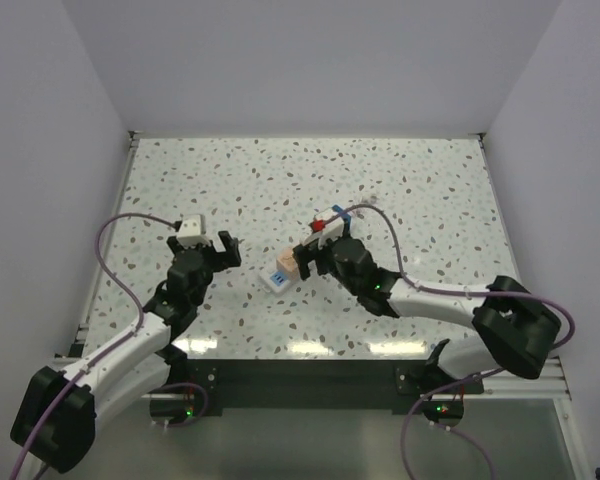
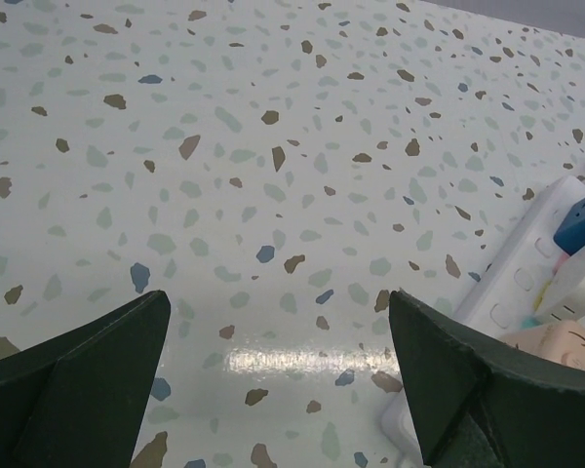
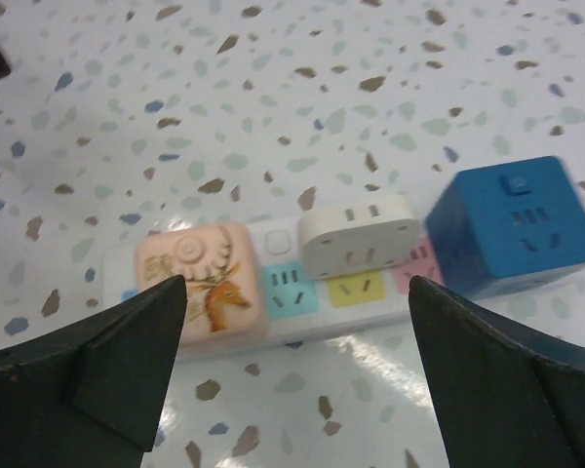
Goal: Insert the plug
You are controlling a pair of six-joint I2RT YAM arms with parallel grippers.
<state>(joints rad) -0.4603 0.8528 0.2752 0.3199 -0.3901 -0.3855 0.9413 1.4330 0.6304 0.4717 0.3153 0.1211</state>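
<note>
Bright, even light; glare streaks along the table (image 1: 280, 346) near edge; blue cube (image 3: 515, 226) slightly blurred.

No legible text, brand name or number is shown. A printed emblem (image 3: 220, 292) of a deer head beneath a gear wheel is carried on the top face of the peach adapter (image 3: 201, 281), seated on the power strip (image 3: 278, 240). Marks on a blue label (image 1: 278, 279) at the strip's end cannot be read.

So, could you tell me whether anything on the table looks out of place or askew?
Nothing spilled or broken. The blue cube adapter at one end of the power strip looks slightly tilted against the strip's line, but it is blurred, so I cannot tell whether it sits fully home.
</note>
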